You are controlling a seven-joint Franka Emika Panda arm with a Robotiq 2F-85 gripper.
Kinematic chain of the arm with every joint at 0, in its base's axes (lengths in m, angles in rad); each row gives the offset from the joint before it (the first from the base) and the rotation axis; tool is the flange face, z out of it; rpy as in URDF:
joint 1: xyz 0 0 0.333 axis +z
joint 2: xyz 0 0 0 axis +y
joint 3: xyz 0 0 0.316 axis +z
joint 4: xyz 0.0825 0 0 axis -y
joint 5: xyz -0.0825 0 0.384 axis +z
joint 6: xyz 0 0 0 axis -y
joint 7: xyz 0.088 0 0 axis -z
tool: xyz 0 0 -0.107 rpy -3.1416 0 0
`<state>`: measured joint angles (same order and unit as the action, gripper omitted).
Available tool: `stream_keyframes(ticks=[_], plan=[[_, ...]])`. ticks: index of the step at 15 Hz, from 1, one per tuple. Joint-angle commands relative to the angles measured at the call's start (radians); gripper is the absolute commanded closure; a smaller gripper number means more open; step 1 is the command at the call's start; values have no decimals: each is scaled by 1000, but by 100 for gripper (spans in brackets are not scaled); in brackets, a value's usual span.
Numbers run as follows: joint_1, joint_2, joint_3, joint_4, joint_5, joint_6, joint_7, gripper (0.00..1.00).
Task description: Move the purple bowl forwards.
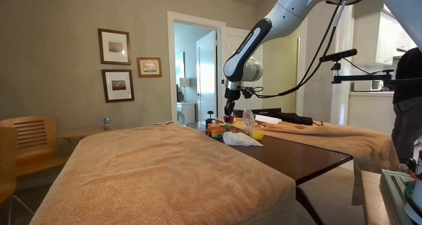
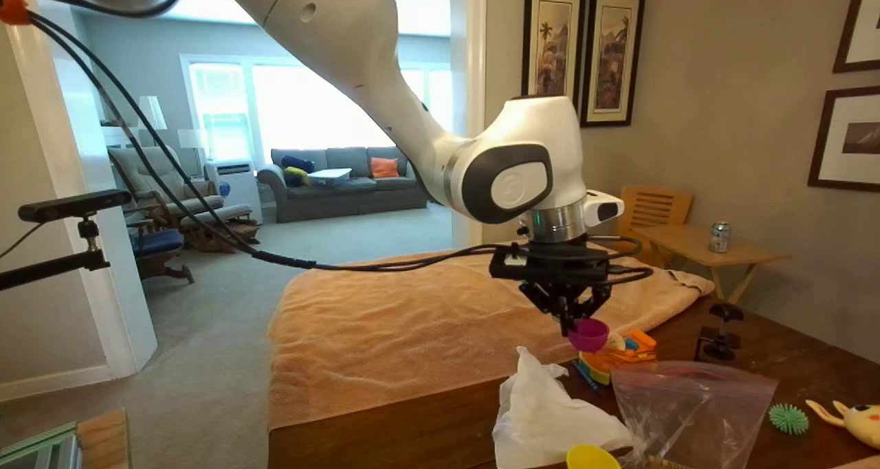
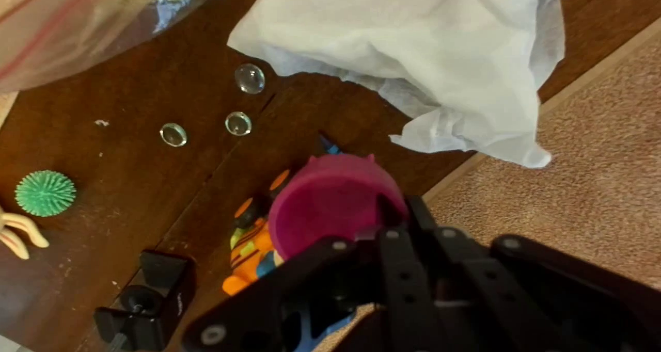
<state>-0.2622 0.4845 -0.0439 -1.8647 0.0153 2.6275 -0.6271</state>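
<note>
I have the purple bowl (image 2: 589, 336) in my gripper (image 2: 566, 326). The jaws are pinching its rim: in the wrist view, one finger looks to be inside the bowl and the other is outside it. From there, the bowl hides part of the orange toy with wheels (image 3: 247, 269). I think it is up off the table (image 2: 392, 431), but I can't tell if it is right over the toy or just beside it.

So, to me, the grabbing part is done and this is the carrying part. The putting-down part is not done yet. Next I should hold on well and take the bowl forwards, high enough to miss the toy and the black clamp (image 3: 157, 305). Then I should bring it down slowly and let go only when it sits flat. It hangs by one side, so it might tip if I hurry.
</note>
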Motion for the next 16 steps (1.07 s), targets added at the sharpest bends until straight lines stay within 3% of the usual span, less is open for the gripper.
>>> stream_keyframes(ticks=[1, 6, 11, 16], plan=[[16, -50, 3, -91, -43, 46, 30, 98], [-3, -96, 39, -172, -41, 12, -64, 98], [1, -158, 28, -273, -66, 54, -173, 98], [-6, -185, 8, -330, -18, 61, -140, 98]])
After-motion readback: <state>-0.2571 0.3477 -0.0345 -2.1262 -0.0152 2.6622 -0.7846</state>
